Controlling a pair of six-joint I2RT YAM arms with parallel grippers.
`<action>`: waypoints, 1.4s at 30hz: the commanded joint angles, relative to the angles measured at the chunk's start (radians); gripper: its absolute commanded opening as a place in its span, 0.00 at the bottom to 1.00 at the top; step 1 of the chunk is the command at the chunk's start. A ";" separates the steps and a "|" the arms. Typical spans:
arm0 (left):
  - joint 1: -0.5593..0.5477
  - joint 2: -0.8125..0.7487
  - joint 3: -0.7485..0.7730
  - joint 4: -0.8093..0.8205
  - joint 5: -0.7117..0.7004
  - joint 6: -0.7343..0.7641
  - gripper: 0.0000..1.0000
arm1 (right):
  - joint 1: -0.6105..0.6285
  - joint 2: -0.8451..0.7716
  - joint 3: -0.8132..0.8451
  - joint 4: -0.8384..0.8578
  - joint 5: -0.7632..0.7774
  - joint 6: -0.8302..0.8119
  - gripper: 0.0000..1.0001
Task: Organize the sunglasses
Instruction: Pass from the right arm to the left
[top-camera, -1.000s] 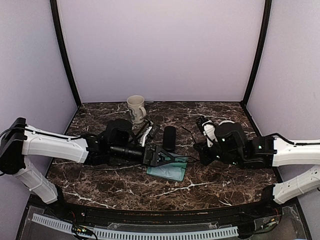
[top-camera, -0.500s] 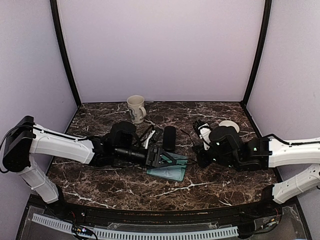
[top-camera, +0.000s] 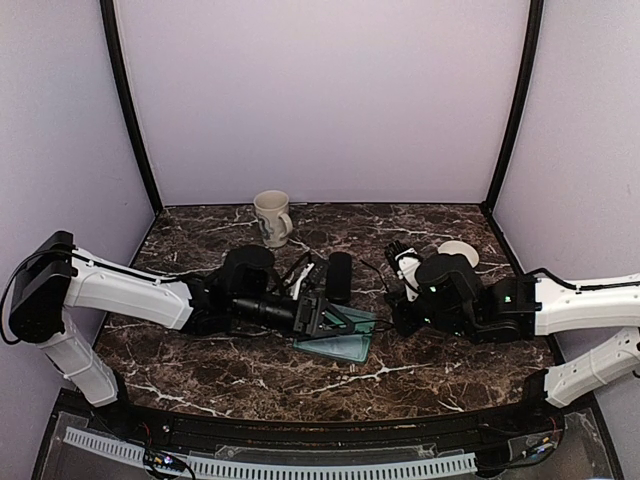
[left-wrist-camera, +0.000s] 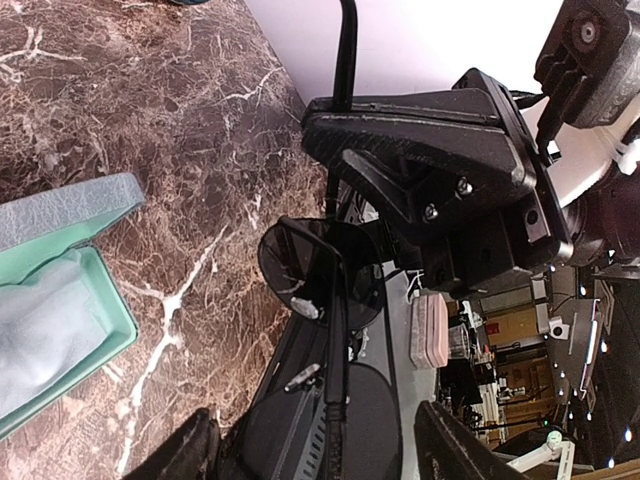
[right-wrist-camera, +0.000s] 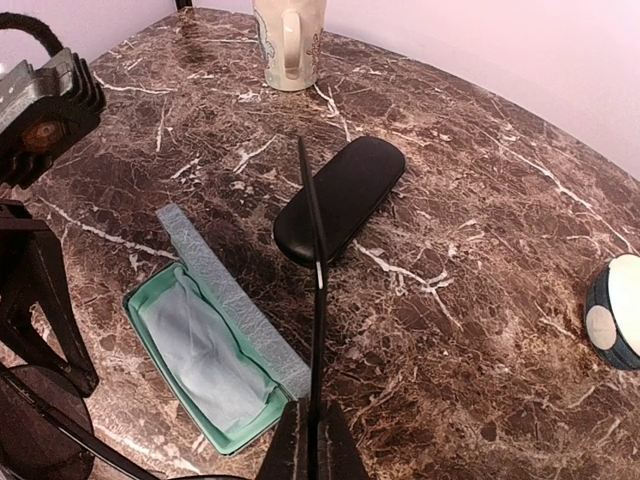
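My right gripper (right-wrist-camera: 312, 440) is shut on the thin temple arm of one pair of sunglasses (right-wrist-camera: 316, 270), held above the table beside the open grey-blue case (right-wrist-camera: 215, 370). In the left wrist view the dark lens of these sunglasses (left-wrist-camera: 320, 275) hangs between my left gripper's (left-wrist-camera: 330, 462) spread fingers (left-wrist-camera: 190, 450), which do not touch it. From above, the left gripper (top-camera: 335, 318) is over the case (top-camera: 345, 345) and faces the right gripper (top-camera: 393, 312).
A closed black oblong case (top-camera: 339, 277) lies behind the open case, whose green inside holds a pale cloth (right-wrist-camera: 200, 355). A cream mug (top-camera: 271, 218) stands at the back. A small blue and white round dish (right-wrist-camera: 615, 325) sits to the right.
The left gripper has moved right, over the open case, and its jaws have narrowed around the lens. The right arm has shifted slightly left, still holding the temple arm.
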 joint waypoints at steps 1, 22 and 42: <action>-0.007 -0.005 0.023 0.011 0.005 0.005 0.70 | 0.010 0.000 0.022 0.029 0.021 0.015 0.00; -0.013 -0.013 0.015 -0.030 -0.059 0.046 0.83 | 0.010 -0.032 0.002 0.037 0.026 0.053 0.00; -0.029 -0.006 0.002 0.019 -0.046 0.031 0.59 | 0.010 -0.017 -0.004 0.025 0.040 0.089 0.00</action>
